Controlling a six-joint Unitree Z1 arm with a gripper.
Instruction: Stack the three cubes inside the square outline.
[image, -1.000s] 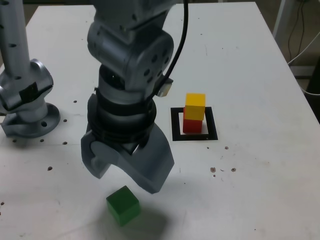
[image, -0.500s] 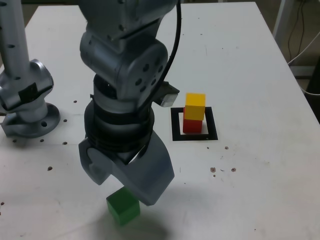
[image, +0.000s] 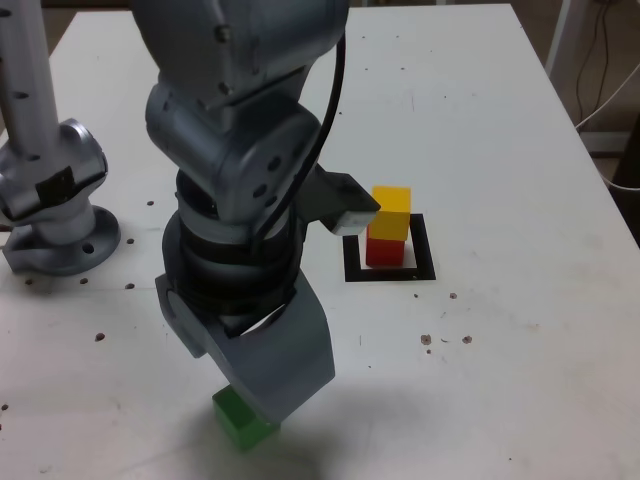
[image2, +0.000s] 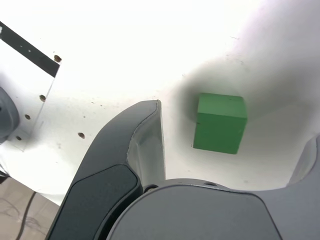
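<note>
The green cube (image: 238, 421) (image2: 220, 122) sits on the white table near its front edge, partly covered by my gripper (image: 240, 378) in the exterior view. In the wrist view the gripper (image2: 237, 122) is open, and the cube lies between its two dark grey fingers (image2: 142, 145) without touching either. The yellow cube (image: 391, 213) rests on the red cube (image: 384, 251), slightly askew, inside the black square outline (image: 352, 272) to the exterior view's right of my arm.
A grey metal post and base (image: 55, 205) stands at the exterior view's left. A narrow black strip (image2: 30, 49) shows in the wrist view. Small screw holes and specks (image: 445, 340) dot the table. Cables (image: 605, 90) hang past the table's right edge.
My gripper has come down and forward over the green cube, which it now partly hides in the exterior view. The jaws stayed open. The red and yellow stack has not moved.
</note>
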